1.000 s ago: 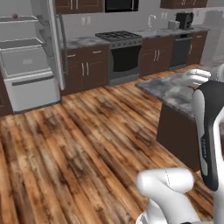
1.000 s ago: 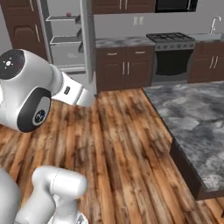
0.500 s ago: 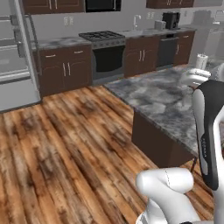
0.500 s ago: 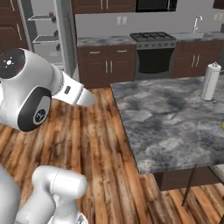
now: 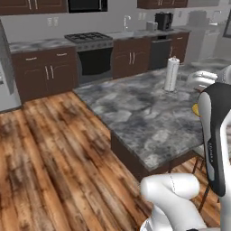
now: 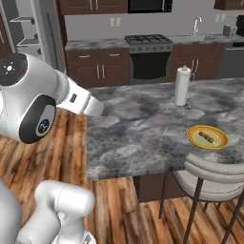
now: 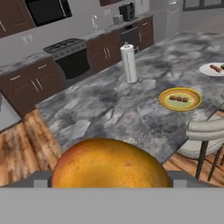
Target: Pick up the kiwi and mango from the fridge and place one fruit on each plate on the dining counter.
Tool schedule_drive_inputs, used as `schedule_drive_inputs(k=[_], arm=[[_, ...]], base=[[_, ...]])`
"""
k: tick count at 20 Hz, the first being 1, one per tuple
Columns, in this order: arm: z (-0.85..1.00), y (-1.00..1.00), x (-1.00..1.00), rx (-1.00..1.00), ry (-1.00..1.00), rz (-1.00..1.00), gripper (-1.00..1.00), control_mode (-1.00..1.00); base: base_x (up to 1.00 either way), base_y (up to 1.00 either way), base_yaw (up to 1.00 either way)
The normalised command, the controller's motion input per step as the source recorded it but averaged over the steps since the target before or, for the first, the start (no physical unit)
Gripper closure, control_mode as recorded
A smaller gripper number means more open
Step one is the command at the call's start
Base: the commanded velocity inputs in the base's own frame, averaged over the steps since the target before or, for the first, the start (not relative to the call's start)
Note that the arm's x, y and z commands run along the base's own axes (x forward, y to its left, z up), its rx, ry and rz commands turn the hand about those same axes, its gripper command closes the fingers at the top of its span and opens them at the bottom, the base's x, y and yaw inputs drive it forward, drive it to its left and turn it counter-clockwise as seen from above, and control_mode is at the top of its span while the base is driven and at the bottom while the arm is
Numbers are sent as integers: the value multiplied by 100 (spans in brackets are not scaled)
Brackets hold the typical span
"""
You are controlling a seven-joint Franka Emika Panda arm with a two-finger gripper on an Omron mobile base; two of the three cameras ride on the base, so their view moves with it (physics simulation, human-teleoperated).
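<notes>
Your pincer [image 7: 109, 186] sits at the bottom of the hand view with its jaws spread wide around the mango [image 7: 111, 164], which bulges up large and orange right in front of the camera, so treat it as held and carry it gently. Ahead of you lies the dining surface [image 6: 143, 128], a broad grey marbled slab on a dark base, and that is where this fruit has to go. On its far side stands a paper towel roll [image 6: 182, 86]; keep your swing away from it, since a tall light thing like that would likely tip at a nudge. A stool [image 6: 214, 174] is tucked at the near edge, just below the yellow plate [image 6: 207, 137], so come in from above, not low across the seat. The yellow plate already carries a few small dark bits of food near its middle; aim the mango for a bare part of the dish. A white plate [image 7: 212, 69] lies further along, near the edge of the hand view, also with food on it. Lower until the fruit is nearly resting before letting go, because a round mango will probably roll off if dropped.
</notes>
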Motion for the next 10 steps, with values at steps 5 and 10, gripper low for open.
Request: schedule_drive_inputs(k=[5,10], arm=[[0,0,0,0,0,0,100,100],[0,0,0,0,0,0,100,100]], base=[[-5,-100,10],[0,-100,19]])
